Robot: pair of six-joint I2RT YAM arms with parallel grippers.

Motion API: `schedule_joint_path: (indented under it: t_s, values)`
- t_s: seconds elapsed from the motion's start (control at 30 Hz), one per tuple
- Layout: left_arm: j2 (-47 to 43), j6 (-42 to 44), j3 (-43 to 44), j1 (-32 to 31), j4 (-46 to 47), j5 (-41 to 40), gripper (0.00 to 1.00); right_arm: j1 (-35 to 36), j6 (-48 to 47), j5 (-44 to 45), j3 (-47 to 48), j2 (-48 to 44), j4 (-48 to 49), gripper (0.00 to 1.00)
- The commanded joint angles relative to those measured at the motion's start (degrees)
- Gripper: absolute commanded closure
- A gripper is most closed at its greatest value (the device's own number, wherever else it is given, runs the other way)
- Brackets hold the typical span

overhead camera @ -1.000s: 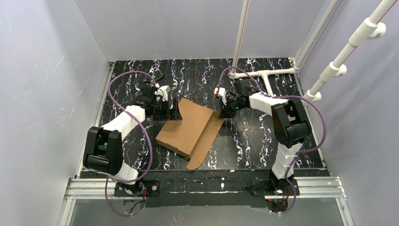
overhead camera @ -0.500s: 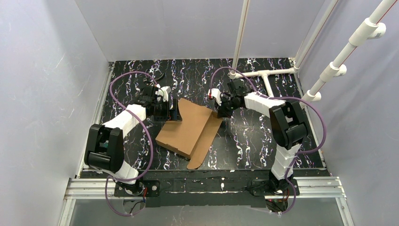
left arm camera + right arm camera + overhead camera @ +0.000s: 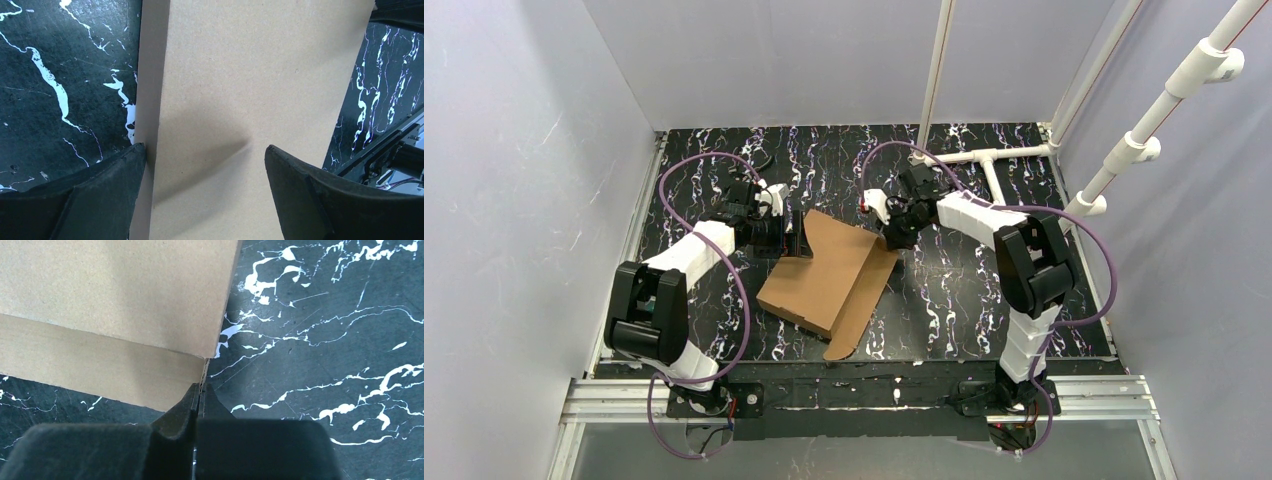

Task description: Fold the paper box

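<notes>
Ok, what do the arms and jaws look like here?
Both arms alike: the left arm and right arm have white shells with bulky black joint housings, and a purple cable loops along each. White camera blocks sit at the wrists. The jaws are matte black.

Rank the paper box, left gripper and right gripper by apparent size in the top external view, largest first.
1. paper box, clearly largest.
2. left gripper and right gripper: look about alike, so unranked.

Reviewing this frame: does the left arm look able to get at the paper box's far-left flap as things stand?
Probably yes. The left gripper is open with the paper box directly ahead between its fingers, nothing intervening. The right gripper pinches the opposite far corner, clear of it.
</notes>
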Motion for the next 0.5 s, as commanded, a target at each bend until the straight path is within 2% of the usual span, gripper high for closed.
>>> schedule_joint_path:
  t_s: [0.0, 0.47]
  values:
    - [0.1, 0.6, 1.8, -0.3, -0.6, 2.3, 0.14, 1.6, -1.4, 1.4, 3.0, 1.2, -1.7, 0.99]
    - [1.7, -0.1, 2.1, -0.6, -0.3, 5.1, 0.15, 4.0, 0.5, 4.4, 8.0, 4.1, -5.7, 0.99]
